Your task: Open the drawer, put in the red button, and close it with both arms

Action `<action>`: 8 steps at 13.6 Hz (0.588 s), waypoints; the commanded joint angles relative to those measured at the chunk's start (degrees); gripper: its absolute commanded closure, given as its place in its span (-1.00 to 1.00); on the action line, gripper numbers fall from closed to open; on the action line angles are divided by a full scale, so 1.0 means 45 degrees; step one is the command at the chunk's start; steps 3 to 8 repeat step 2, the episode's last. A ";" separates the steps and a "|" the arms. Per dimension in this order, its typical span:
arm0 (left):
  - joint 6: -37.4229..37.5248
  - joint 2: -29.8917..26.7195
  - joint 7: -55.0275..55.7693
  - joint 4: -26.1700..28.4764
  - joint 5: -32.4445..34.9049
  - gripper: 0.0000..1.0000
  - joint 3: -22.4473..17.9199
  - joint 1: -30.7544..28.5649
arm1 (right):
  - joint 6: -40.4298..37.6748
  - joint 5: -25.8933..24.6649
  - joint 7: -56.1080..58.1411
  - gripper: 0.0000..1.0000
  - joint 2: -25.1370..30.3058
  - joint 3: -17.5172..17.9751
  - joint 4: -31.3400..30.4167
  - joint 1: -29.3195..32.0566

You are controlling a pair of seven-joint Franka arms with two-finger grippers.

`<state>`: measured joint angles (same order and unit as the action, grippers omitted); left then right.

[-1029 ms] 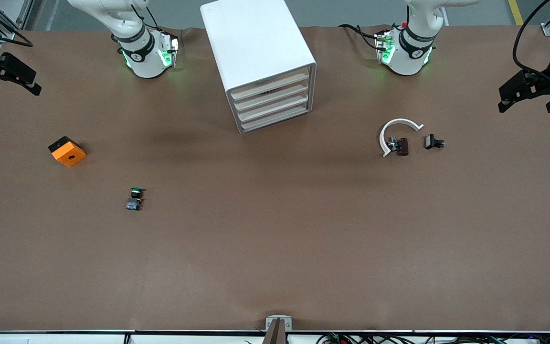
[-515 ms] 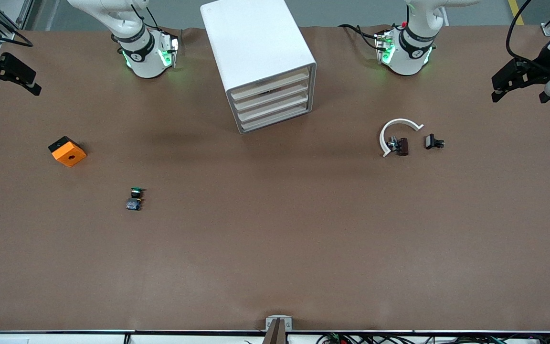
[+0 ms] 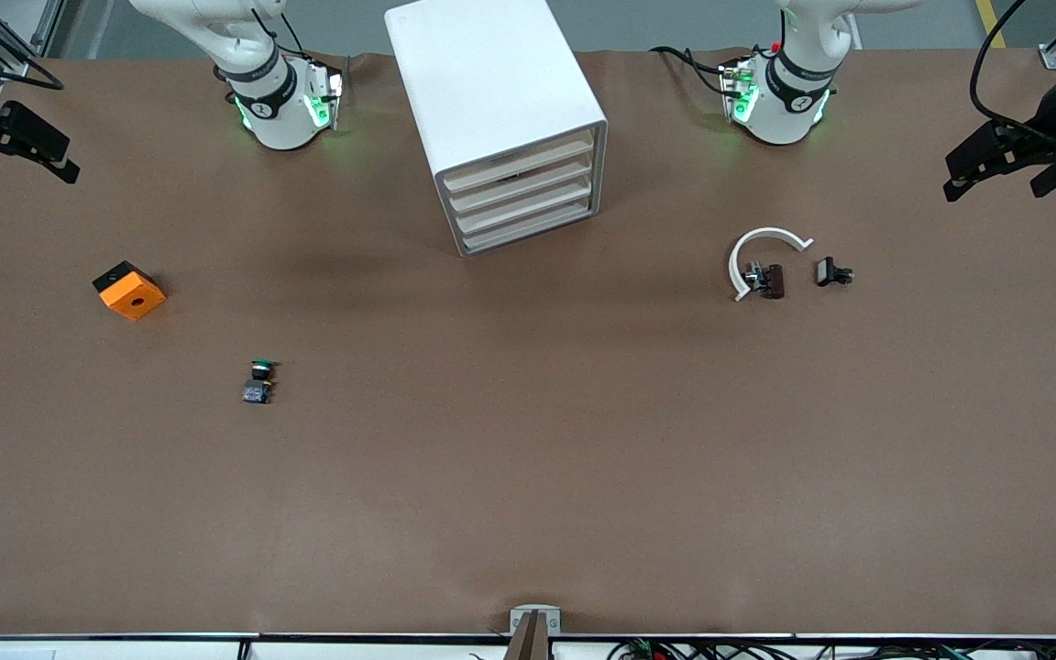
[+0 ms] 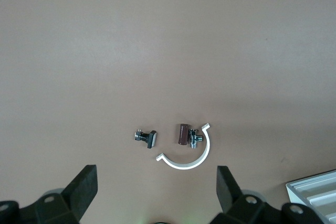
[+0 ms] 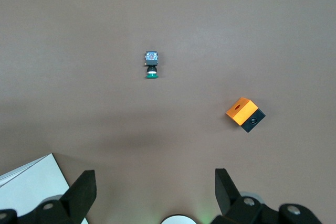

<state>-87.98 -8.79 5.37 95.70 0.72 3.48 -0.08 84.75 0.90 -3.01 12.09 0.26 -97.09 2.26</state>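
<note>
At the bench's robot edge, near its middle, the front view shows you the white cabinet (image 3: 491, 92). Its top drawer (image 3: 519, 168) and the ones below all look pushed in. You will find the red button by the white ring. Another button (image 3: 258, 380) has a green cap and sits nearer the right arm's end, with an orange cube (image 3: 129, 290) close to that end's edge.

The left gripper (image 3: 995, 179) hangs over the left arm's end and the right gripper (image 3: 24, 160) over the right arm's end.

In the left wrist view, that gripper's jaws are spread wide with nothing in them, above a white ring (image 4: 191, 158), the red button (image 4: 182, 134) and a black part (image 4: 147, 137).

In the right wrist view, the jaws are wide apart and empty too.

The drawer is probably light and stiff, so hook its low front lip. A button is tiny, hard and smooth, so pinch its boxy body.
</note>
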 commanded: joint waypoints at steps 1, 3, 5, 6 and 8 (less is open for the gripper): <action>0.0001 0.0330 -0.0019 -0.0190 -0.0026 -1.00 -0.0032 -0.0060 | 0.0033 -0.0024 0.0004 -1.00 -0.0012 0.0138 0.0112 0.0181; 0.0059 0.0544 -0.0020 -0.0405 0.0053 -1.00 -0.0032 -0.0060 | 0.0053 -0.0044 0.0004 -1.00 -0.0012 0.0138 0.0112 0.0181; 0.0059 0.0544 -0.0020 -0.0405 0.0053 -1.00 -0.0032 -0.0060 | 0.0053 -0.0044 0.0004 -1.00 -0.0012 0.0138 0.0112 0.0181; 0.0059 0.0544 -0.0020 -0.0405 0.0053 -1.00 -0.0032 -0.0060 | 0.0053 -0.0044 0.0004 -1.00 -0.0012 0.0138 0.0112 0.0181; 0.0059 0.0544 -0.0020 -0.0405 0.0053 -1.00 -0.0032 -0.0060 | 0.0053 -0.0044 0.0004 -1.00 -0.0012 0.0138 0.0112 0.0181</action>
